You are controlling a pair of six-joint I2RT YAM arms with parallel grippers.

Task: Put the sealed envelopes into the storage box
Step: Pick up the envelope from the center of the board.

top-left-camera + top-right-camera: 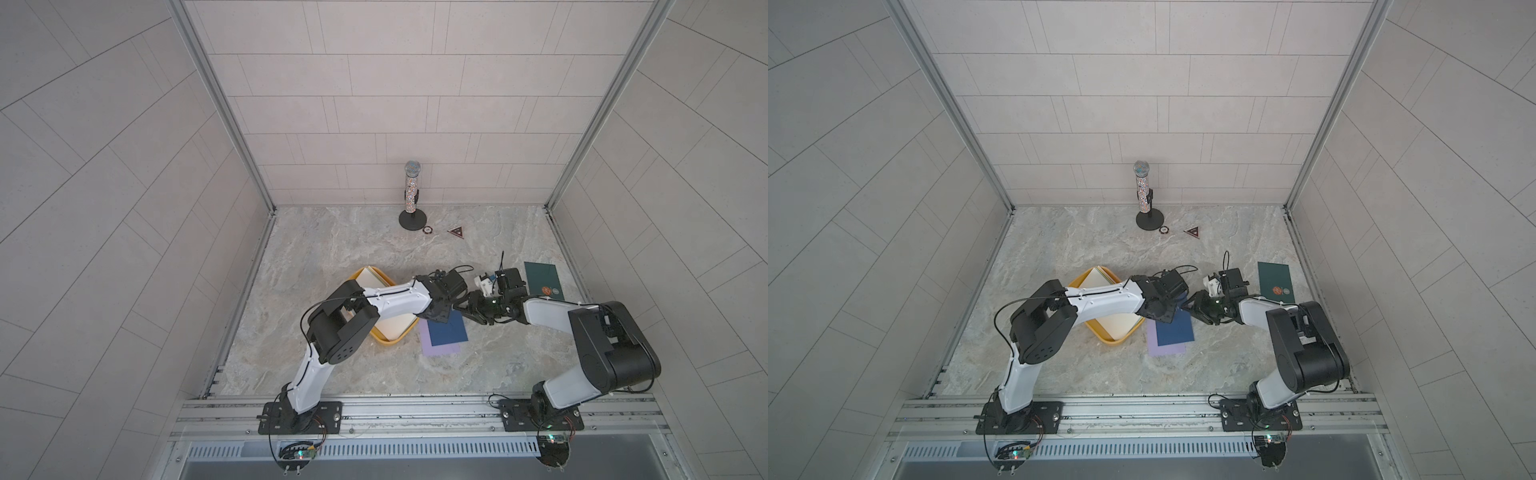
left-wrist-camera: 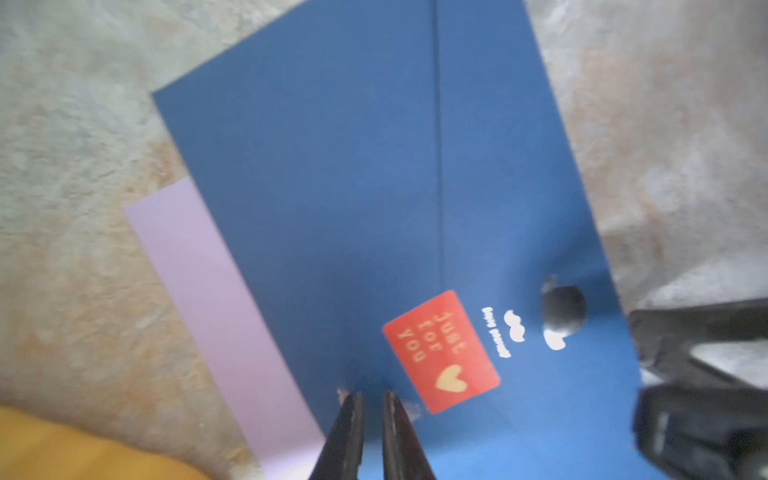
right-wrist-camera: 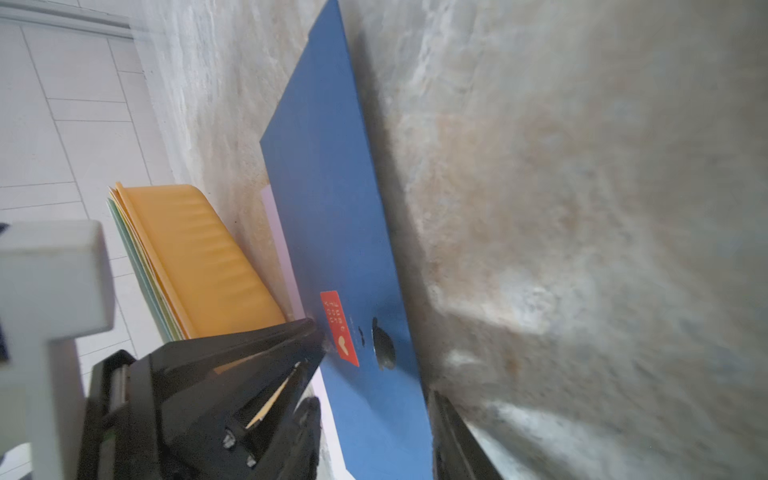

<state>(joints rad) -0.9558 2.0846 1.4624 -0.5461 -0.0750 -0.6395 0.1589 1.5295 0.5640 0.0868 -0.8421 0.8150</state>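
Sealed envelopes (image 1: 374, 277) already fill the yellow storage box (image 1: 390, 340) as a stack with a cream one on top. Three lie outside it on the desk (image 1: 353, 245): a dark blue envelope (image 2: 332, 187) resting on a lilac envelope (image 2: 199, 257) just beside the box, and a dark green envelope (image 1: 542, 280) well apart near the right arm.

The step in hand looks like the pick-up of the blue one. The left claw (image 2: 372, 411) is closed to a thin slit, its tips on the blue paper right beside the red "Just for you" sticker (image 2: 440, 351). Whether paper is pinched between them, I cannot tell. The right claw (image 1: 464, 311) stands partly open at the same end of the envelope, gripping nothing.

Next, I judge, the blue envelope must be lifted clear of the lilac one without dragging it, then carried to the box and laid flat on the stack.
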